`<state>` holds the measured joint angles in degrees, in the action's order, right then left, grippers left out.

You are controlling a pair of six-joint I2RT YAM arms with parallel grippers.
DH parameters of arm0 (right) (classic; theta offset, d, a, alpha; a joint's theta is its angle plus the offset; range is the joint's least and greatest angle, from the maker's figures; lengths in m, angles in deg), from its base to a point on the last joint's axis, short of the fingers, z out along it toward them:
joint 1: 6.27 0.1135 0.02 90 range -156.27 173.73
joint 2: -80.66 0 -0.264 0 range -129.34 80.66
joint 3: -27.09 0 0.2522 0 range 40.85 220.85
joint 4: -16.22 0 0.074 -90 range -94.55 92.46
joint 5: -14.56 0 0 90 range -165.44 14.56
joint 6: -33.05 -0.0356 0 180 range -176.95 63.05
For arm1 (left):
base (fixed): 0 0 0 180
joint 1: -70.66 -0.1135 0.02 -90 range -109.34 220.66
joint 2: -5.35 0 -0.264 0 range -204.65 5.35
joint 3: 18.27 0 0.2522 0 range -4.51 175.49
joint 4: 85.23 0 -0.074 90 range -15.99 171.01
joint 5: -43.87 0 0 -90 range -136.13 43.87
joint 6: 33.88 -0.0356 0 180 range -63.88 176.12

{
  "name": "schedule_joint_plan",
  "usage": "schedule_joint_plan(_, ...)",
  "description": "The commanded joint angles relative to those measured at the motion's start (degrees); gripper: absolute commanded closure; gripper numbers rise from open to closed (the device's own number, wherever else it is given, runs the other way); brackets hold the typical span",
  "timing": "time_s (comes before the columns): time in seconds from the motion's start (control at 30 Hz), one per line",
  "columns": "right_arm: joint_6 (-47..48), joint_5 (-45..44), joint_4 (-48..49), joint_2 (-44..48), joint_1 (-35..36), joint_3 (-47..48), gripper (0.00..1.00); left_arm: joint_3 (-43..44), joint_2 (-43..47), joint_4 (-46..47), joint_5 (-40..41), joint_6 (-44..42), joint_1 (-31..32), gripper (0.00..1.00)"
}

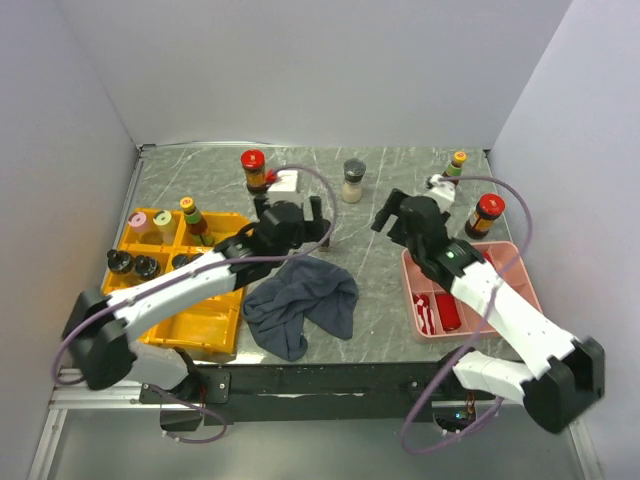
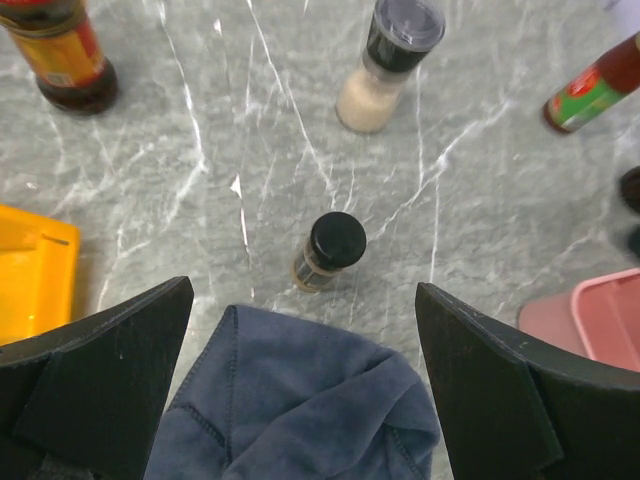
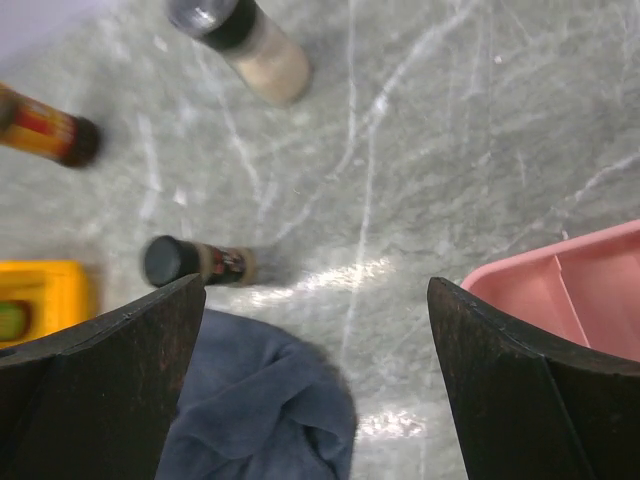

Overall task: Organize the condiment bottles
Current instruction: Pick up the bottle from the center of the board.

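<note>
My left gripper (image 1: 300,225) is open and empty over the far edge of the dark cloth. In the left wrist view (image 2: 303,330) a small black-capped spice jar (image 2: 328,250) stands just beyond its fingers. My right gripper (image 1: 395,215) is open and empty; its wrist view (image 3: 318,300) shows the same jar (image 3: 195,262) to the left. A grey-capped grinder (image 1: 353,180), a red-capped jar (image 1: 254,168), an orange-capped bottle (image 1: 456,165) and another red-capped jar (image 1: 484,215) stand at the back. Pink-capped (image 1: 138,222), pale-green-capped (image 1: 162,220) and black-capped (image 1: 132,264) jars sit in the yellow tray.
The dark cloth (image 1: 300,300) lies crumpled at centre front. The yellow tray (image 1: 200,325) is at the left. The pink tray (image 1: 515,275) at the right holds red packets (image 1: 447,310). White walls close in three sides.
</note>
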<state>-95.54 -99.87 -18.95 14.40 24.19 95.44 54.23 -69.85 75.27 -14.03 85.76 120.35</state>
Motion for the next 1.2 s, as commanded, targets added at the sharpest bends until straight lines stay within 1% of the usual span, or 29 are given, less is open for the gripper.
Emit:
schedule_joint_plan(0.0,-2.3,0.5,7.7,10.7,-0.6,-6.5,0.00,9.0,-9.2,-6.1,-0.5,0.7,0.1,0.00)
schedule_joint_plan(0.07,-2.1,0.7,11.6,13.6,-0.7,-10.2,0.00,11.6,-12.4,-8.1,0.2,1.9,0.1,0.01)
schedule_joint_plan(0.1,-1.9,0.4,12.4,16.1,-0.7,-11.0,0.00,13.7,-15.3,-8.7,0.3,2.3,0.2,0.01)
schedule_joint_plan(0.17,-1.9,-1.1,13.7,18.3,-0.8,-12.7,0.00,15.5,-17.8,-8.9,-1.1,1.8,0.1,0.02)
schedule_joint_plan(0.3,-1.6,-3.2,15.6,23.0,-0.8,-15.1,0.00,19.6,-24.4,-8.3,-3.6,0.4,0.2,0.08)
schedule_joint_plan(0.43,-0.9,-3.1,17.6,24.6,-0.8,-17.1,0.00,23.3,-29.5,-9.6,-4.7,0.4,-0.1,0.14)
schedule_joint_plan(0.47,-0.9,-3.1,17.5,24.8,-0.9,-17.1,0.00,24.4,-31.1,-9.9,-4.5,0.5,-0.3,0.17)
schedule_joint_plan(0.67,-0.4,-2.7,17.6,24.2,-0.8,-17.1,0.00,25.8,-34.4,-10.0,-3.5,0.7,-0.8,0.27)
schedule_joint_plan(0.8,-0.3,-2.2,17.8,23.5,-0.9,-16.9,0.00,25.9,-35.1,-9.7,-3.8,1.2,-1.5,0.28)
schedule_joint_plan(0.93,-0.3,-1.9,17.8,23.1,-0.9,-16.8,0.00,26.2,-35.5,-9.6,-3.2,1.3,-2.2,0.31)
schedule_joint_plan(1.03,0.4,-1.2,18.7,22.8,-0.8,-17.1,0.00,25.7,-35.5,-8.7,-3.6,1.3,-2.8,0.37)
schedule_joint_plan(1.1,0.4,-1.1,18.4,22.1,-0.9,-16.8,0.00,25.6,-35.4,-8.3,-3.9,1.1,-2.8,0.43)
schedule_joint_plan(1.13,0.4,-0.9,18.2,21.9,-0.8,-16.4,0.00,25.6,-35.4,-8.5,-3.9,1.1,-2.8,0.48)
schedule_joint_plan(1.17,0.4,-0.7,18.2,21.4,-0.8,-16.4,0.00,25.8,-35.4,-8.7,-3.7,1.1,-2.8,0.56)
